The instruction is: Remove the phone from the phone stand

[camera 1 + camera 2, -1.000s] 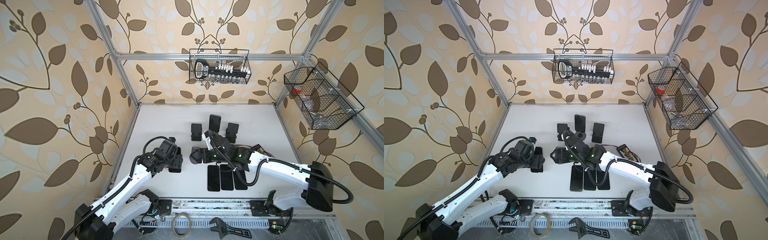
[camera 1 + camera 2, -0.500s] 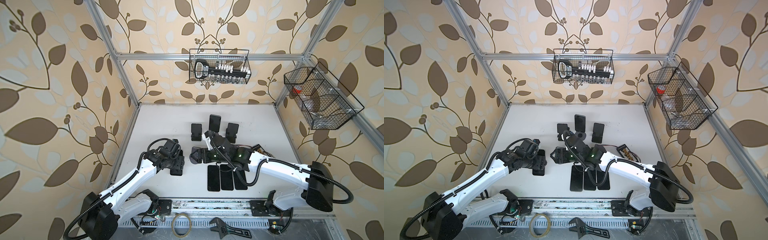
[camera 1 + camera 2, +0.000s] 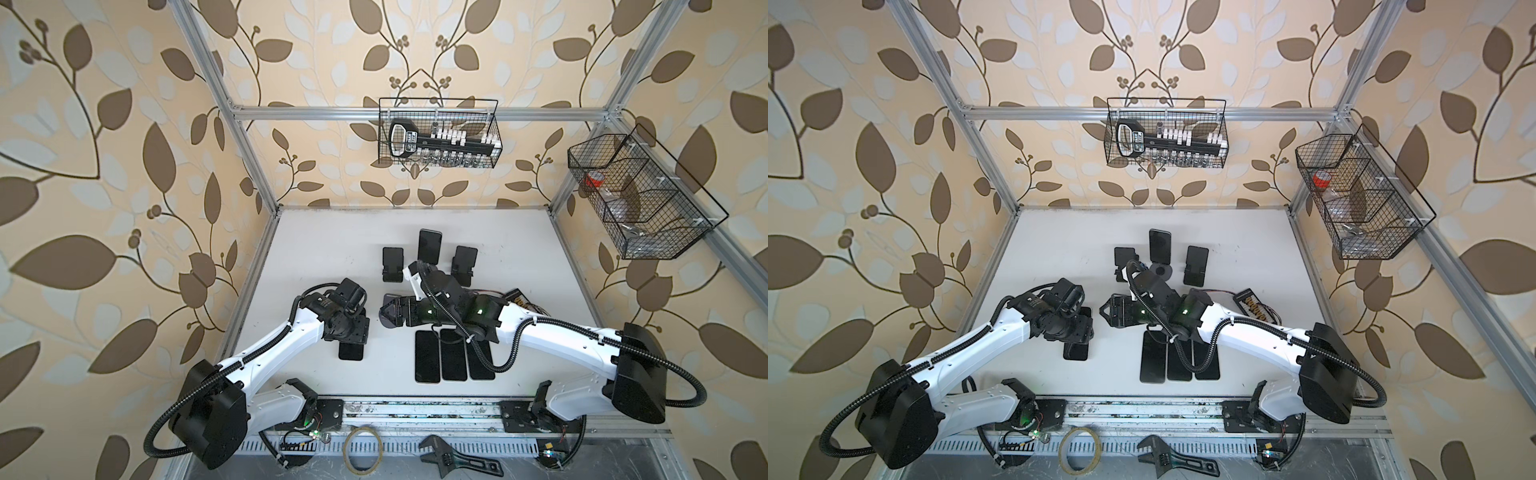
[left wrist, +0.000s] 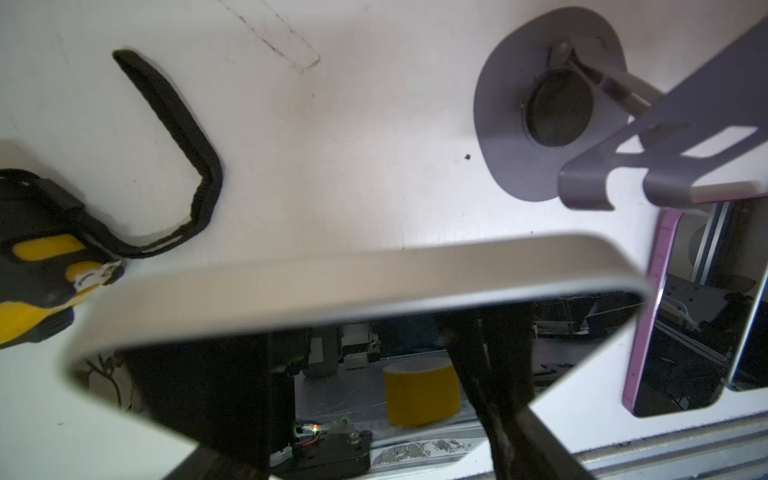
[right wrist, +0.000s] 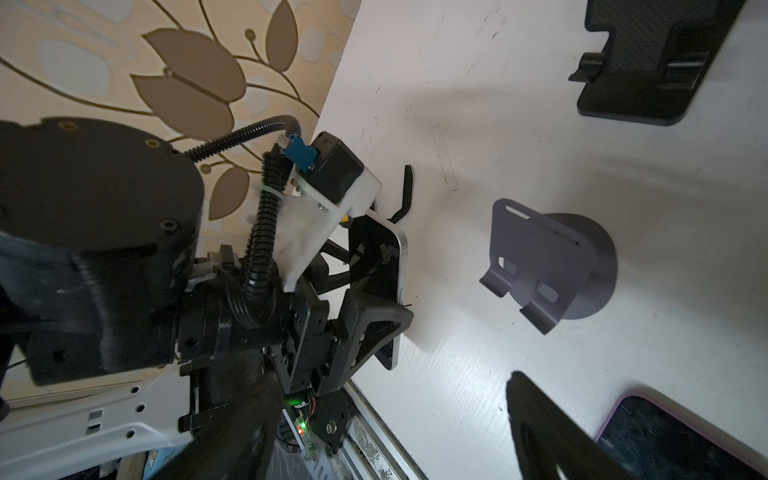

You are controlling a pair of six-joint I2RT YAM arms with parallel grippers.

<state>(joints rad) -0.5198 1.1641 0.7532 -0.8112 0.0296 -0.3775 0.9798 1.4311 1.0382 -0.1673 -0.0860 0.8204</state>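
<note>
2 white arms (image 3: 270,345) carry black joints (image 3: 208,415), black corrugated cables (image 5: 266,216) and green lights (image 5: 297,402).

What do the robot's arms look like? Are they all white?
No. Both the left arm and right arm have white links with chunky black joints, and black ribbed cables run alongside. Small green lights glow on the right arm.
</note>
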